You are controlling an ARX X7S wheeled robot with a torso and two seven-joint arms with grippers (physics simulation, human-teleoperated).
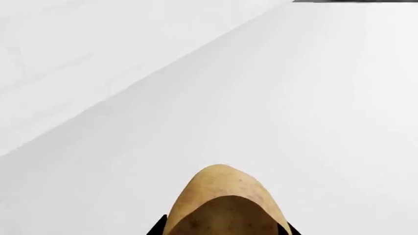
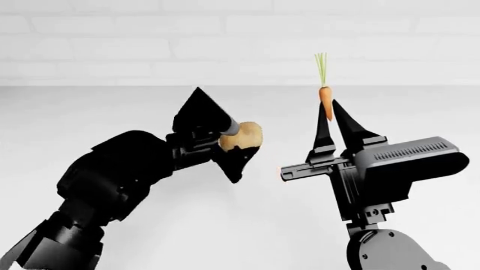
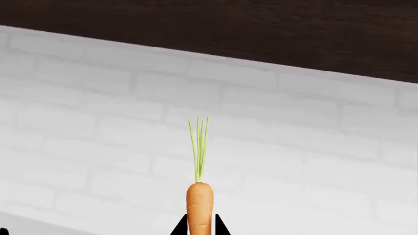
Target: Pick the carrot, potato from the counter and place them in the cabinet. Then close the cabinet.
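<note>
My left gripper (image 2: 217,138) is shut on the tan speckled potato (image 2: 241,136) and holds it above the white counter (image 2: 98,112). In the left wrist view the potato (image 1: 225,205) fills the space between the black fingertips (image 1: 158,229). My right gripper (image 2: 331,115) is shut on the slim orange carrot (image 2: 325,97), held upright with its green sprig pointing up. In the right wrist view the carrot (image 3: 199,205) stands between the black fingertips (image 3: 180,226). The cabinet's opening and door are out of view.
A white brick wall (image 2: 240,39) runs behind the counter. In the right wrist view a dark wood surface (image 3: 261,34) spans above the brick wall (image 3: 98,147). A dark strip (image 1: 356,1) shows at the far edge of the left wrist view.
</note>
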